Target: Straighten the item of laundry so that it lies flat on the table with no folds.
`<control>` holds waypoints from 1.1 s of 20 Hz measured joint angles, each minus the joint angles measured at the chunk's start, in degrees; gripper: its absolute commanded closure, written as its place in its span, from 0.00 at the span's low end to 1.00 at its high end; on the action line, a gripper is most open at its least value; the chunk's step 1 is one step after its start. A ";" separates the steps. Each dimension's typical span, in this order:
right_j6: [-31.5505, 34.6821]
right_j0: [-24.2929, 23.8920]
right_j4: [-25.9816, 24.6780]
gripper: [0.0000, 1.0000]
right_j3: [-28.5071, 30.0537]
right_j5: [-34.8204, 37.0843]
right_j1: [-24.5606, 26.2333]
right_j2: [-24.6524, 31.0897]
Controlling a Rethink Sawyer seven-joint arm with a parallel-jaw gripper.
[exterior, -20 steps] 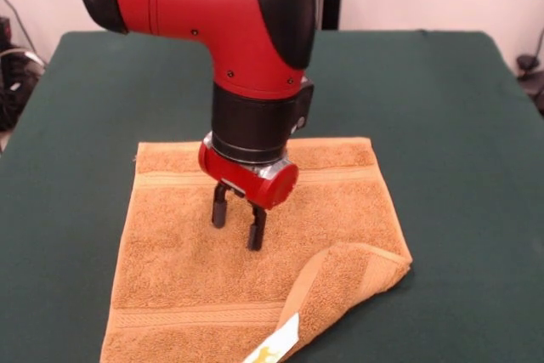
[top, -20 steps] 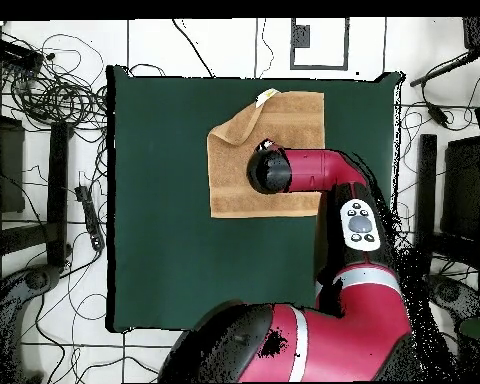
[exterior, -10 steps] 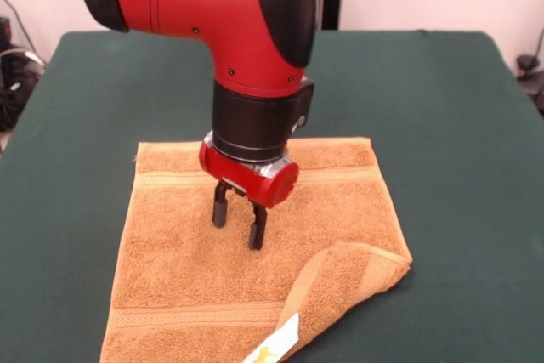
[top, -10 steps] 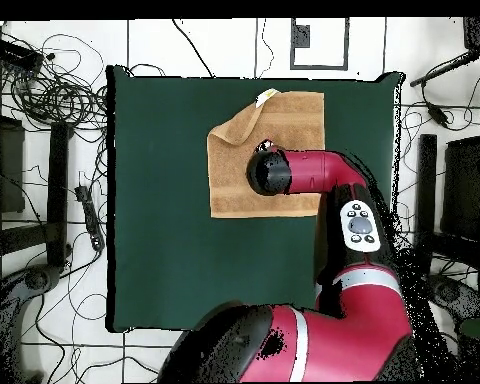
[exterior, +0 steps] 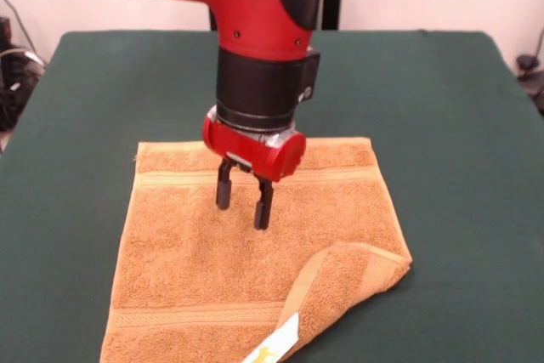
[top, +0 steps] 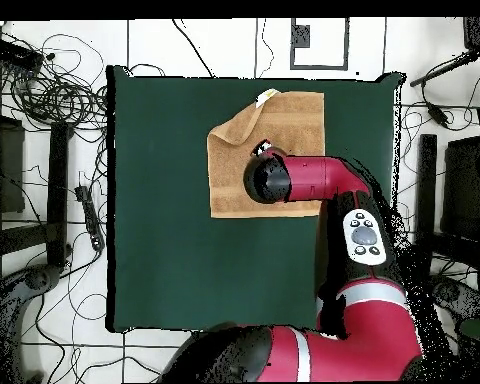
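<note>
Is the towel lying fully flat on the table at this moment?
No, one corner of the towel is folded over onto it, tag side up.

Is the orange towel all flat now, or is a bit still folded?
Not flat. One corner of the towel is folded over, with its white tag showing. The rest lies spread on the table.
</note>
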 measured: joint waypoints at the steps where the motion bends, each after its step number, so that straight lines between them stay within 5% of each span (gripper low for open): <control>1: 0.00 0.00 0.00 0.00 0.12 0.00 -0.26 0.00; 22: 0.00 0.06 0.05 0.00 0.46 0.00 -1.66 -0.02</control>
